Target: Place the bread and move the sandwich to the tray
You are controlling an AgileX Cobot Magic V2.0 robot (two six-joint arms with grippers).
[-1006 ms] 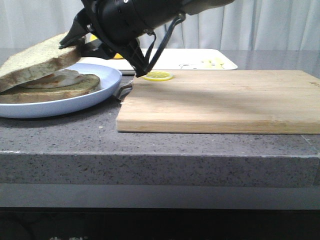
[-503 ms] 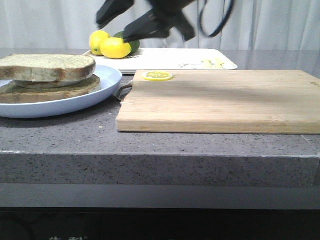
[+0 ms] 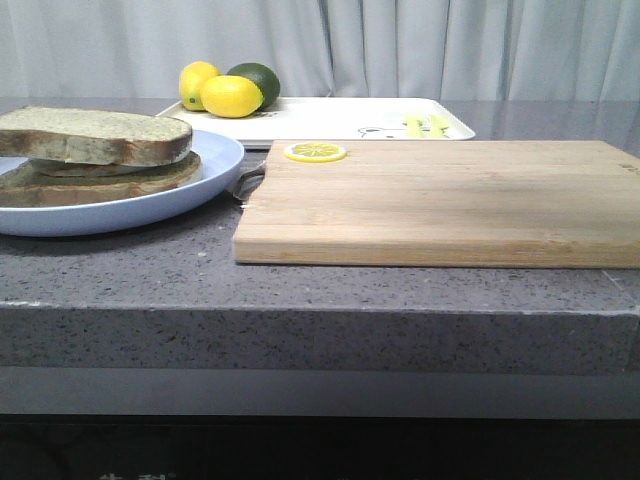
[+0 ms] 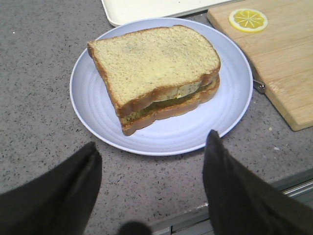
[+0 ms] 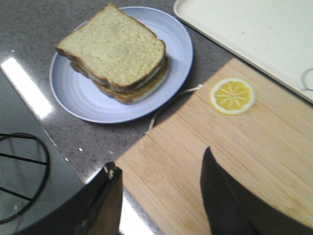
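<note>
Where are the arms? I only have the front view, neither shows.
Observer: Left pincer hangs open above the counter, just short of the plate, holding nothing.
Operator: And the right?
Observer: Right pincer is open too, over the edge of the cutting board, also holding nothing.
Operator: From the side the top bread looks shifted. Is it?
Observer: Yes, the wrist views show the top slice turned slightly off the bottom one, so the sandwich shows egg at one edge.
</note>
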